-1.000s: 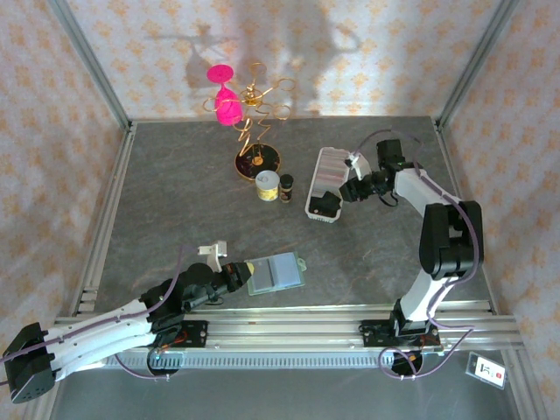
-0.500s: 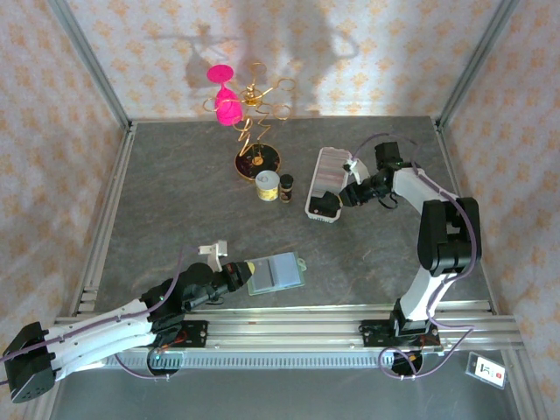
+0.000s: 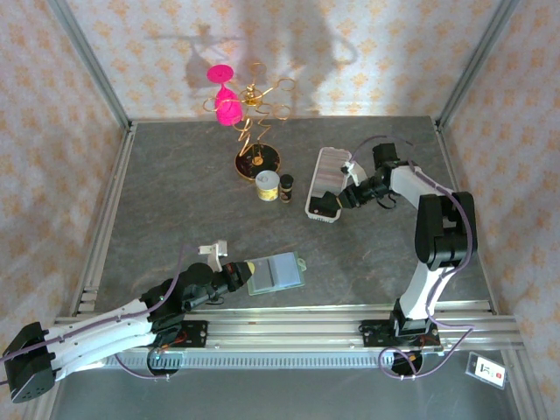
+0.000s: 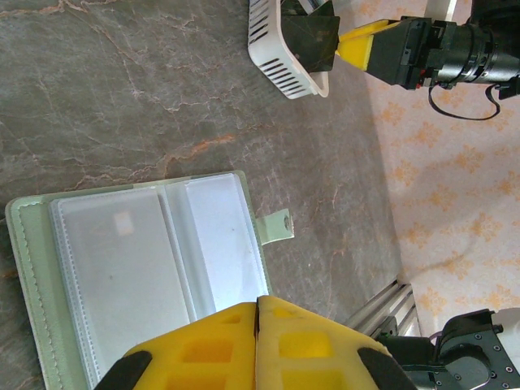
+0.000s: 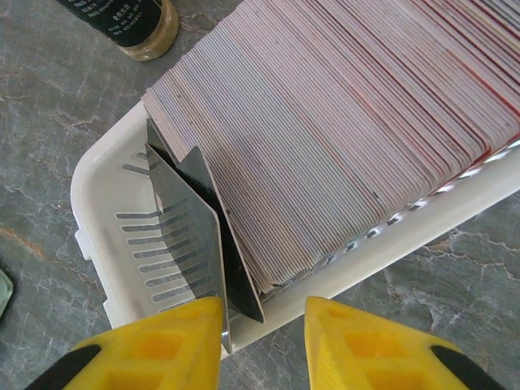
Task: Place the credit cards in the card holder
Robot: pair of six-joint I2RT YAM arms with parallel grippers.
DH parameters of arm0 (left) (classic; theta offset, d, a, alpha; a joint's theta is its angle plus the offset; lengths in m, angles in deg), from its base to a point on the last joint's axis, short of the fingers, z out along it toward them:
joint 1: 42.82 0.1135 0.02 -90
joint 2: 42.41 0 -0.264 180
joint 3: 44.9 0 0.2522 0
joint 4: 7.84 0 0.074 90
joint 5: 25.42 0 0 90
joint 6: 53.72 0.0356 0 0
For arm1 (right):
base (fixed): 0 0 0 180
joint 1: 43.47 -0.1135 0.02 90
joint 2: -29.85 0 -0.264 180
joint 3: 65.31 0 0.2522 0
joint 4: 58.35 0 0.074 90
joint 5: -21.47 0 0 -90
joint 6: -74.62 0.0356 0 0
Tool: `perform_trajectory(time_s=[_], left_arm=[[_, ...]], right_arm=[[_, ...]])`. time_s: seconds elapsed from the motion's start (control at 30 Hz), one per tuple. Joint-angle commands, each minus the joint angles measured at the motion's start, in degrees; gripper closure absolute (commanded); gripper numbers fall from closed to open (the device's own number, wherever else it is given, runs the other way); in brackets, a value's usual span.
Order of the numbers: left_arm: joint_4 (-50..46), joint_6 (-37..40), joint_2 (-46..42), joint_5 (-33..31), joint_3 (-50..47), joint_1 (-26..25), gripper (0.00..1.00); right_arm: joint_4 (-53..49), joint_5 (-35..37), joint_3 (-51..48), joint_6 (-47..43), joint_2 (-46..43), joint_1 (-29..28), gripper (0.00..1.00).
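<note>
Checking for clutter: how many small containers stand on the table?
2: a white-lidded jar just in front of the wire stand, and a dark bottle just right of it. None seems hidden.

Table (image 3: 175, 201) matt stone-look. Tray (image 5: 89, 195) glossy white plastic. Holder (image 4: 28, 284) stitched matt green, clear plastic inside. Cards (image 5: 341, 122) smooth plastic.

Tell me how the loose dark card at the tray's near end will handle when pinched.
The dark card is thin and leans free of the packed row, so it probably lifts lightly and stays stiff. Its glossy face may slip in the right claw, or tip flat if nudged.
</note>
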Motion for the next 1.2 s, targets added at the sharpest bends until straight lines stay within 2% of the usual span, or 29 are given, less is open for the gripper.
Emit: perform_trajectory(time_s=[0.0,0.2,0.47,0.73,1.0,1.1,1.17], left_arm=[[1.88,0.10,-0.06,0.71,-0.11,-0.43,0.92],[2.19,0.02,0.51,0.81,0.06,-0.45,0.92],[1.64,0.02,0.26,0.94,-0.03,-0.49,0.92],[1.26,-0.07,-0.36,0.72,0.02,-0.41,0.92],[1.25,-0.07,-0.37,0.78,0.15,-0.44,0.92],[1.35,0.23,-0.28,0.72,0.48,-0.41,0.92],[0.99,0.66,-0.03,0.64,1.06,-0.42,0.92]], right_arm=[[-1.75,-1.61,1.92,-1.30,0.63,-0.36,0.70],[-2.60,-3.09,2.14,-2.65,0.70,-0.56,0.78],[-3.58,-4.52,2.25,-4.19,0.57,-1.00,0.78],[-3.29,-5.04,2.03,-5.07,-0.35,-1.09,0.89],[-2.89,-8.26,1.73,-6.33,-2.78,-1.08,0.91],[-2.74,-9.32,0.90,-7.34,-4.63,-1.09,0.99],[-2.11,-9.42,0.13,-7.32,-5.60,-1.09,1.00]])
